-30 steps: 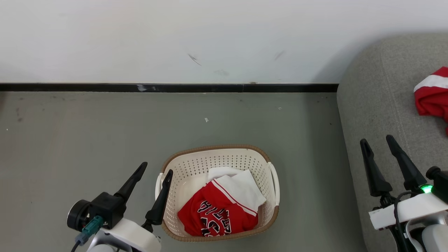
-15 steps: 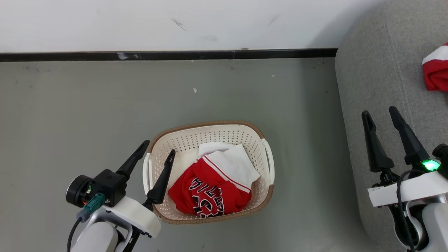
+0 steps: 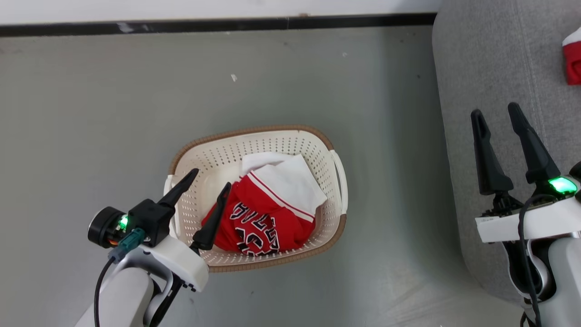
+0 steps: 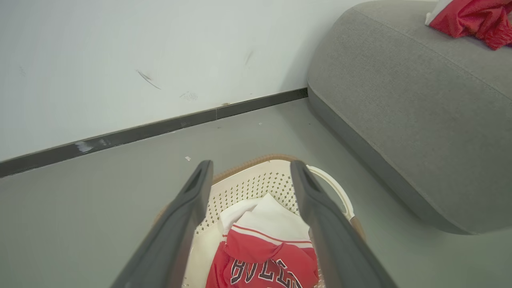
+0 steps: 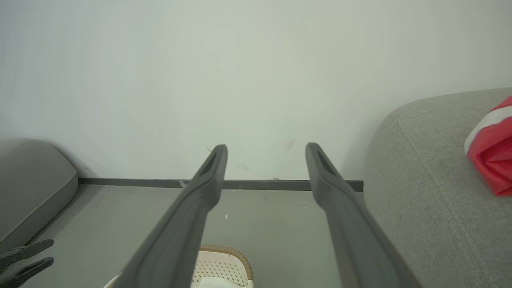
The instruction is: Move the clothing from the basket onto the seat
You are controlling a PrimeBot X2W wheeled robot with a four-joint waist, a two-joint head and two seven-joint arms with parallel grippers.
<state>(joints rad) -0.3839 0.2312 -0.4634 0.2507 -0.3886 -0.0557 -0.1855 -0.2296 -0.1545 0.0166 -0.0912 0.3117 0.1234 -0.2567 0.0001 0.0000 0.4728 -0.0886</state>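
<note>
Clothing (image 3: 268, 213) lettering shows from the head, a grey cushion (image 5: 32, 180) from right wrist; left fingers (image 3: 212, 222), right fingers (image 3: 485, 154) spread

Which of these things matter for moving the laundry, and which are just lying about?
Job: red jersey, basket, sofa, red garment already on the sofa.
Lying about: white scrap on the floor, skirting board, second grey cushion.

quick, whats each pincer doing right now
Left pincer: open, holding nothing, at the basket.
Right pincer: open, holding nothing, by the seat.
</note>
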